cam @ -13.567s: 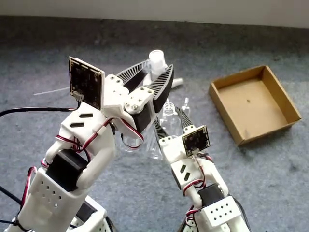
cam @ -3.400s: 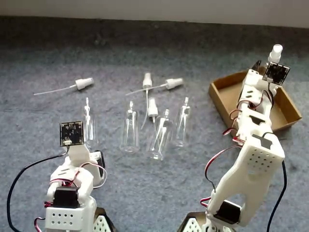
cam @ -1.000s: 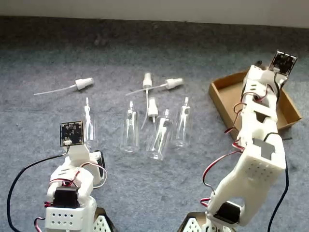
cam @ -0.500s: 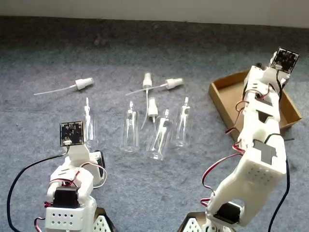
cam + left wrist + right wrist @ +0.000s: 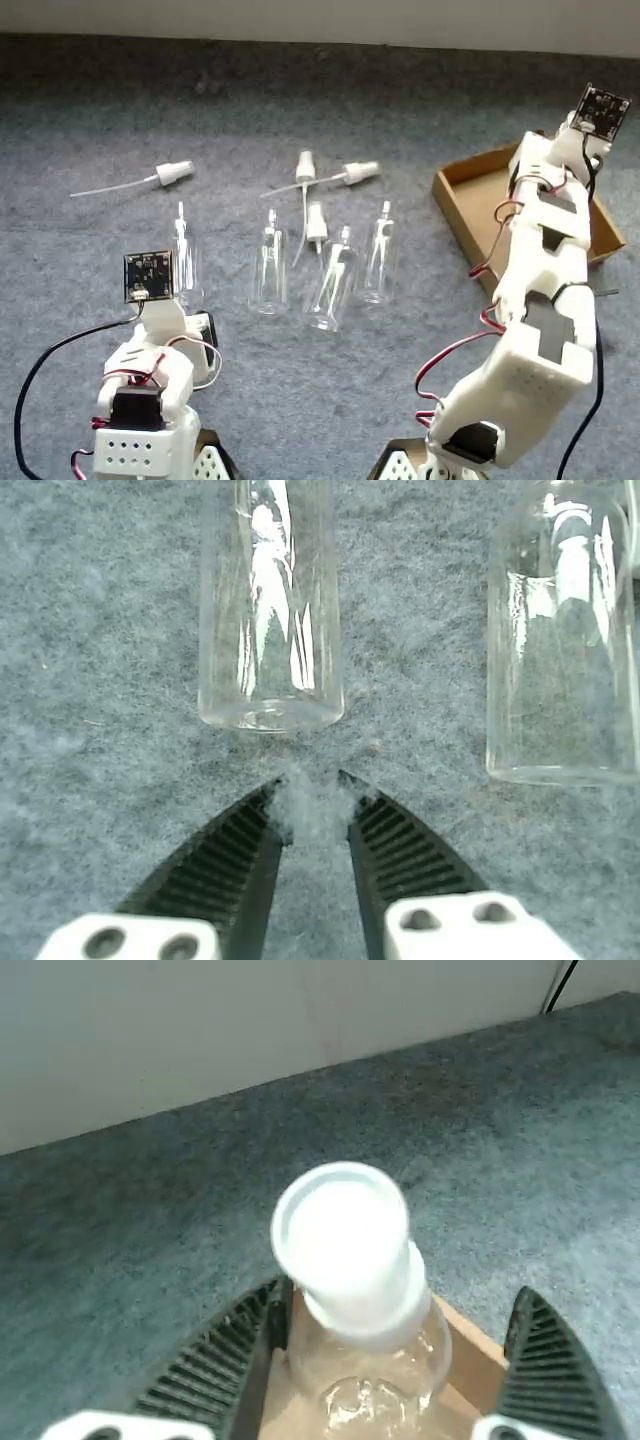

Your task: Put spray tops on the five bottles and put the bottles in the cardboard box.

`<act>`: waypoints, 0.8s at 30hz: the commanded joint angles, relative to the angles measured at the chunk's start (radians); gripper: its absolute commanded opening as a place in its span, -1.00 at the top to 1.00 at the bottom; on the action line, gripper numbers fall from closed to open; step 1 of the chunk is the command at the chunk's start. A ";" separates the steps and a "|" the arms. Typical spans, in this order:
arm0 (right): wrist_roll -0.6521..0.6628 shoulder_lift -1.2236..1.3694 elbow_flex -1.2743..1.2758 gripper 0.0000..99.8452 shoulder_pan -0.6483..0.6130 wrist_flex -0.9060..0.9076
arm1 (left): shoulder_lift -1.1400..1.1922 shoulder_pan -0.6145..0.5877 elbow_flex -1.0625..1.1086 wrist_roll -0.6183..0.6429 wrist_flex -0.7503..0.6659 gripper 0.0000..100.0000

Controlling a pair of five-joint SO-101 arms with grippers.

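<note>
Right jaws spread wide, gripping nothing; capped bottle (image 5: 350, 1260) upright between them, cardboard box (image 5: 470, 195) beneath. Left jaws barely parted, empty, just short of clear bottle (image 5: 270, 600), round base. Fuzzy grey tabletop (image 5: 330, 400); loose white spray tops (image 5: 175, 173) beyond.

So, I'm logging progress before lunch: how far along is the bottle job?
One of five looks done: a capped bottle stands in the cardboard box. In hand: the right gripper is open around it, not gripping. Left to do: four bottles on the carpet need the four loose spray tops, then boxing. The left gripper is empty.
</note>
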 commanded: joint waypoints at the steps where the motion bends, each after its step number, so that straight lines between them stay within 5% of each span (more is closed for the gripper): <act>1: -0.005 -0.102 -0.068 0.39 -0.004 0.076 | -0.004 0.015 0.021 -0.015 -0.017 0.90; 24: -0.003 -0.157 -0.067 0.40 -0.004 0.252 | -0.004 0.015 0.021 -0.015 -0.011 0.90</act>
